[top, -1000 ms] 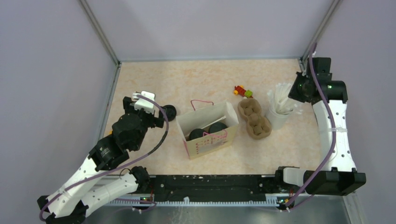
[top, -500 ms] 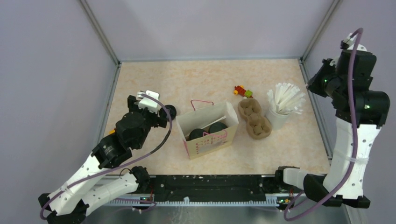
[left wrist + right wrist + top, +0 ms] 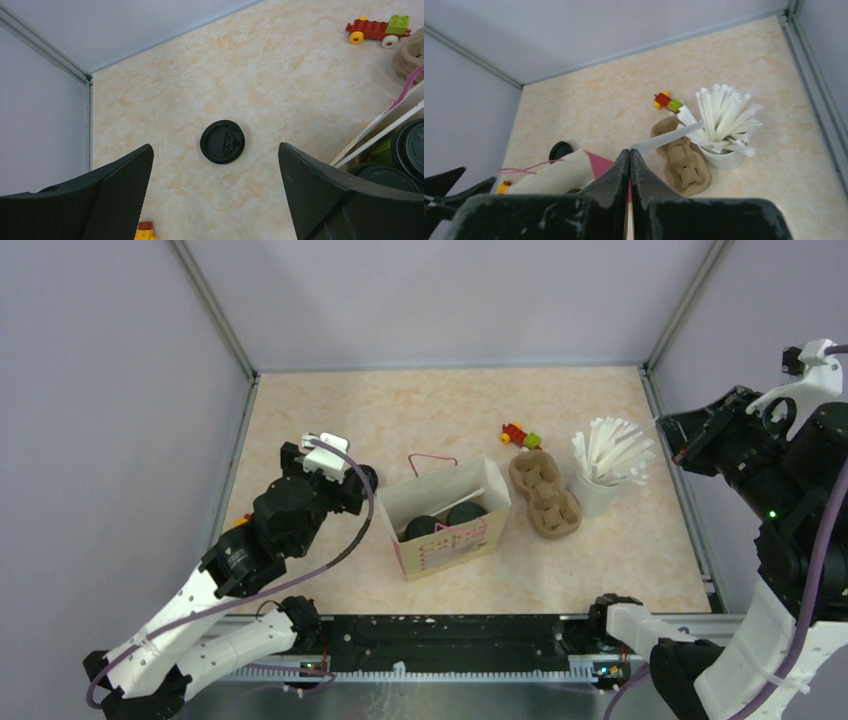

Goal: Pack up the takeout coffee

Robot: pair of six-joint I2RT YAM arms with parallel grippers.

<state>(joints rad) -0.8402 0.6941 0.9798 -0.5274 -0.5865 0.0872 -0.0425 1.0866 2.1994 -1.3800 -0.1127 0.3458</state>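
Observation:
Two black lidded takeout coffee cups [image 3: 420, 528] [image 3: 466, 514] stand inside the open paper bag [image 3: 455, 545], with a white straw lying beside them. In the left wrist view their lids [image 3: 412, 150] [image 3: 382, 172] show at the right edge. A loose black lid [image 3: 222, 142] lies flat on the table left of the bag. My left gripper [image 3: 345, 480] hovers over it, open and holding nothing [image 3: 215, 150]. My right gripper [image 3: 672, 437] is raised high at the right wall, shut on a white straw [image 3: 669, 139] that sticks out from its tips [image 3: 630, 150].
A brown pulp cup carrier [image 3: 545, 495] lies right of the bag, next to a pale cup of white straws [image 3: 600, 480]. A small toy car [image 3: 520, 435] sits behind the carrier. A yellow block [image 3: 145, 231] lies near my left fingers. Walls close three sides.
My right arm has lifted from the straw cup and swung up to the right with a straw. The left gripper has edged right, closer to the loose lid.

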